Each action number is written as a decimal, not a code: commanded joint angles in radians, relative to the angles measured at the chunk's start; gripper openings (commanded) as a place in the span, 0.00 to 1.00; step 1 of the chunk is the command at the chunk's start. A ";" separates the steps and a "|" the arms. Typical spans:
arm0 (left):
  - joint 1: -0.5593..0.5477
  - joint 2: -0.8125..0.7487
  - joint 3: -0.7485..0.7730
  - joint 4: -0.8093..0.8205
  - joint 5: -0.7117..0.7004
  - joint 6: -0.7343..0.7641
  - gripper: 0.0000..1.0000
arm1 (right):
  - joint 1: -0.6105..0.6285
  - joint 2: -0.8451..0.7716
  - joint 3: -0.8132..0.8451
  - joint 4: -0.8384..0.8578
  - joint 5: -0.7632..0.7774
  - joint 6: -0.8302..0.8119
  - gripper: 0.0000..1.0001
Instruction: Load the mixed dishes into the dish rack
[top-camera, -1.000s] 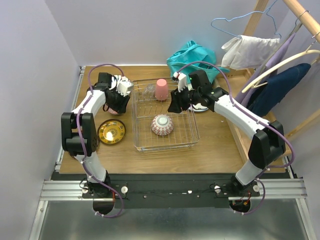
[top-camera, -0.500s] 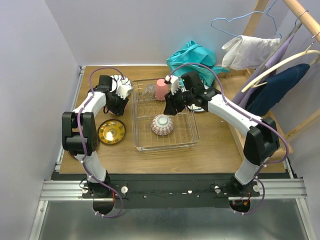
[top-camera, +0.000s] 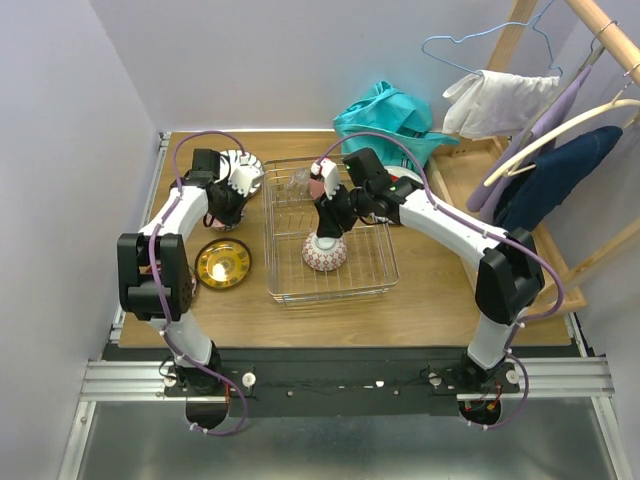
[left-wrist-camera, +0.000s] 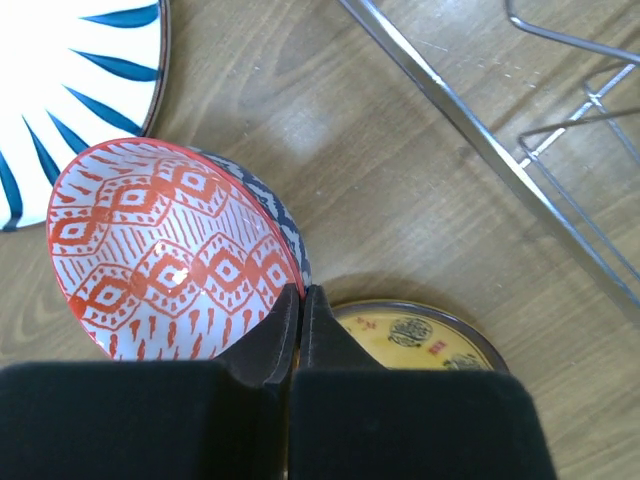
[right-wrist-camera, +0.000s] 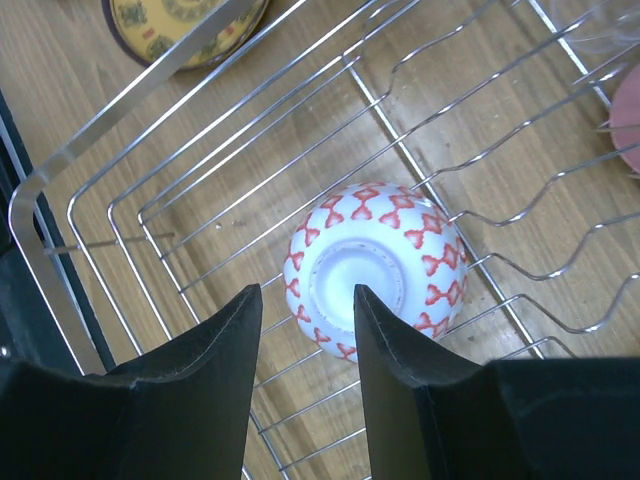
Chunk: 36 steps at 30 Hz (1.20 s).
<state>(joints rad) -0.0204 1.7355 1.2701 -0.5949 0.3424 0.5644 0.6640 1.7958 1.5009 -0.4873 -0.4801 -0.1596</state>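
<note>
left tool (left-wrist-camera: 302, 305): clamped tight on the rim of the red-diamond bowl (left-wrist-camera: 170, 250), with one finger inside the rim and one outside.
red-diamond bowl: upright and held just left of the dish rack (top-camera: 270, 245), outside the wire. Tbh it can't be told whether it's lifted clear of the counter (top-camera: 430, 300).
right tool (right-wrist-camera: 307, 300): jaws left roughly half apart and parked right over the upturned bowl (right-wrist-camera: 375, 270). Nothing is gripped, and contact with the bowl can't be made out.
upturned bowl: white with red marks, set foot-up on the grid in the near half of the dish rack.
pink cup (top-camera: 318, 180): found inside the dish rack at its far side, partly covered by the right arm.
clear glass (top-camera: 295, 182): also inside the dish rack, tucked in by the far left corner just beside the pink cup. It's pretty hard to make out.
gold saucer (top-camera: 222, 263): laid flat on the counter just left of the dish rack, toward its near end.
blue-striped plate (top-camera: 243, 165): set on the counter off the dish rack's far left corner, just past the held bowl.
teal cloth (top-camera: 385, 115): bunched up behind the dish rack's far right corner.
</note>
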 joint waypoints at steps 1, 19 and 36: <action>-0.001 -0.082 0.006 -0.025 0.043 -0.038 0.00 | 0.026 0.024 0.015 -0.045 0.003 -0.076 0.49; -0.001 -0.468 0.048 0.118 0.171 -0.426 0.00 | 0.094 0.174 0.056 0.019 0.121 -0.018 0.49; -0.021 -0.639 -0.363 0.966 0.615 -1.305 0.00 | 0.083 0.008 -0.166 0.030 0.474 -0.113 0.47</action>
<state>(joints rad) -0.0280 1.1019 0.9504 0.0792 0.8478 -0.4828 0.7574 1.8713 1.3952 -0.4625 -0.1425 -0.2306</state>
